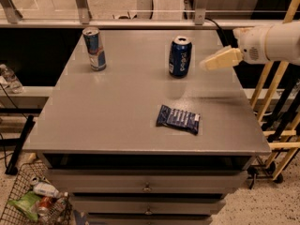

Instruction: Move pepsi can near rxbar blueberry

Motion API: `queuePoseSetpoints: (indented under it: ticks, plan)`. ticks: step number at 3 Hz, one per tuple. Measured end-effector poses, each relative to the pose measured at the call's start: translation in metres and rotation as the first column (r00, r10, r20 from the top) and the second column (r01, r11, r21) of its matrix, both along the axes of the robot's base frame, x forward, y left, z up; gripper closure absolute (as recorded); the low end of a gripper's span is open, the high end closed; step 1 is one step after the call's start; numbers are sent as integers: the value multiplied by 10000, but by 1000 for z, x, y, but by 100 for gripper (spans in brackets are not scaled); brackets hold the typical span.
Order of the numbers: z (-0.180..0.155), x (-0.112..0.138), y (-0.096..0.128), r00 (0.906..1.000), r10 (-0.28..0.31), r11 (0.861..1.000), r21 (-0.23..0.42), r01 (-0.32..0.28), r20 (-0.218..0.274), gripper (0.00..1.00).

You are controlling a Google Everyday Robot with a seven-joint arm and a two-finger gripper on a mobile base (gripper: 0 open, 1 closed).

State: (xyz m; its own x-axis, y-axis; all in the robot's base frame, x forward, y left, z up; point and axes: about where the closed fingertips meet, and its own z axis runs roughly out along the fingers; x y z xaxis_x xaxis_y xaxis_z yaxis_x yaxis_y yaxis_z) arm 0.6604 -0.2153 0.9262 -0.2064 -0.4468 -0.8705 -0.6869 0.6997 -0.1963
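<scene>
I stand at a flat, matte grey table (pixel 117 107) with metal drawers (pixel 147 182) beneath it and a speckled floor around it. A pale wooden frame (pixel 277 95) crowds the right edge, and a wire basket (pixel 18 192) of litter sits low on the left. The short, stout dark blue pepsi can (pixel 180 56) stands upright toward the back, right of centre. The flat dark blue rxbar blueberry wrapper (pixel 178 119), crinkled and glossy, lies well apart in front of it. A taller slim blue-and-silver can (pixel 94 48) stands at the back left. My cream-coloured gripper (pixel 206 64) hangs just right of the pepsi can, not touching it. How far open it is, I cannot tell. Bare tabletop surrounds the wrapper.
</scene>
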Motion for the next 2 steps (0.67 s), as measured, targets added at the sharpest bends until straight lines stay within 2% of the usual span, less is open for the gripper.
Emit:
queuePoseSetpoints:
  ticks: [1,2]
  plan:
    - [-8,29,16,9998,-109,9990,440,115,-135,0]
    - [-13,43,40,9992,287,9969,738,-265,-294,0]
